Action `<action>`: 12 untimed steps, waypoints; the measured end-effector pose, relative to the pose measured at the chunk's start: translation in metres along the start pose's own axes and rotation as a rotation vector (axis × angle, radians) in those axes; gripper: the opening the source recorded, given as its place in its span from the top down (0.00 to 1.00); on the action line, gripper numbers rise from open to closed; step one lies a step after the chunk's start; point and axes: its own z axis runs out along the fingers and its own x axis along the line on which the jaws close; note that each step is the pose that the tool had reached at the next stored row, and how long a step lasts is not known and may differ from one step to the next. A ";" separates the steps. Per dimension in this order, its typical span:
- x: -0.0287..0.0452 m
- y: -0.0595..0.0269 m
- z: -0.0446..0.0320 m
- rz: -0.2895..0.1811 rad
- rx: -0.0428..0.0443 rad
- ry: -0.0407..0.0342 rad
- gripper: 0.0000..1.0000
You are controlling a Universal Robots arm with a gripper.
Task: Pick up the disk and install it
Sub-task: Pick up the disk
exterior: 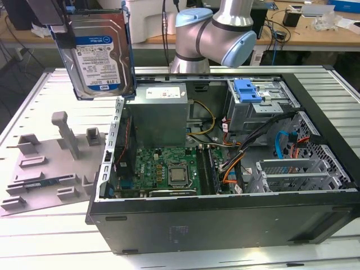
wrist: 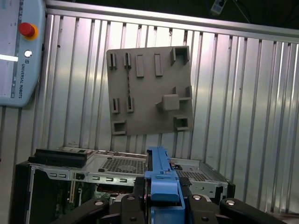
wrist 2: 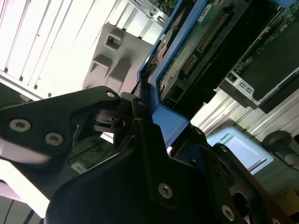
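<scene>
The disk (exterior: 98, 53) hangs upright in the air at the exterior view's upper left, label facing the camera, framed by its blue carrier rail. It is above the left wall of the open computer case (exterior: 225, 214) and beside the grey fixture plate (exterior: 50, 163). My gripper (wrist 2: 145, 116) is shut on the blue rail (wrist 2: 170, 119); the disk's green circuit board (wrist 2: 201, 46) faces the second wrist view. In the first wrist view the rail (wrist: 161, 175) stands between the black fingers (wrist: 128, 205) of the gripper (wrist: 161, 200), above the case and the fixture plate (wrist: 149, 88).
Inside the case are a grey power supply box (exterior: 154, 112), the motherboard (exterior: 169, 169), cable bundles and a drive bay with a blue bracket (exterior: 247, 90). The arm's base (exterior: 214, 34) stands behind the case. A teach pendant (wrist: 18, 51) lies on the slatted table (exterior: 50, 225).
</scene>
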 end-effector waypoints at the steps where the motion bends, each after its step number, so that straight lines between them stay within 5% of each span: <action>1: 0.0007 -0.0016 -0.0001 0.001 -0.0001 0.0001 0.63; 12: 0.0115 -0.0322 -0.0008 0.018 0.0004 -0.0003 0.63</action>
